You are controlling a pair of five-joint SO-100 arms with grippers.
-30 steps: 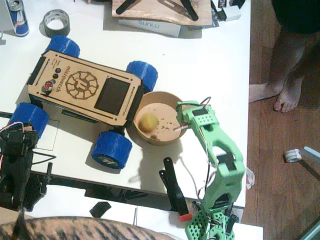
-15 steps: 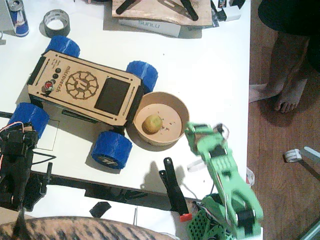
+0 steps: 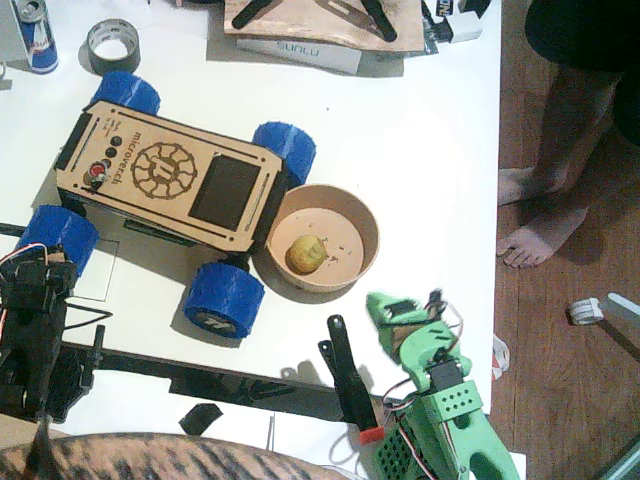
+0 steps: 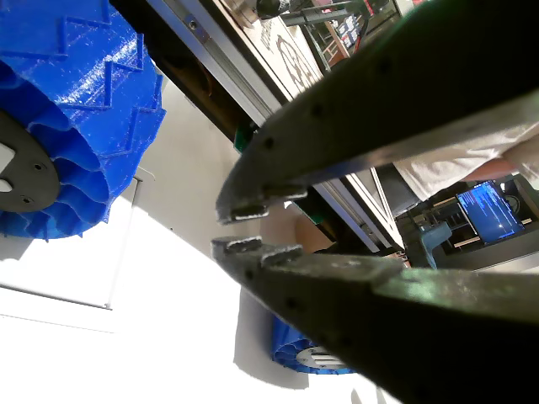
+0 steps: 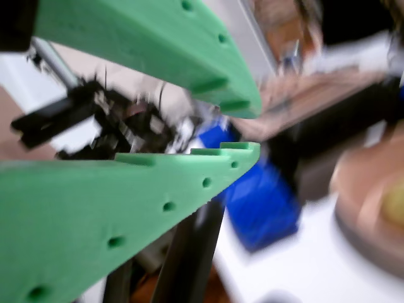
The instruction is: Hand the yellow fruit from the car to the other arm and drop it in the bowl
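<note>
The yellow fruit [image 3: 305, 253] lies inside the tan paper bowl [image 3: 362, 222], which stands against the car [image 3: 165, 178] on its right side. My green right gripper [image 3: 385, 308] sits pulled back near the table's front edge, below the bowl and apart from it. In a wrist view its green jaws [image 5: 250, 130] nearly meet with nothing between them, and the bowl [image 5: 360, 196] and fruit [image 5: 394, 203] show blurred at the right. The black left gripper [image 4: 240, 229] rests low beside a blue wheel [image 4: 72, 126], its jaws almost together and empty. The left arm [image 3: 35, 330] stands at the table's front left.
A grey tape roll [image 3: 112, 45] and a drink can [image 3: 37, 35] stand at the back left, a wooden board [image 3: 320, 25] at the back. A person's bare feet [image 3: 540, 215] are on the floor to the right. A black bracket [image 3: 350, 385] lies at the front edge.
The green arm has drawn back from over the bowl's rim toward the front edge and folded down. The fruit stays in the bowl. The person's feet shifted.
</note>
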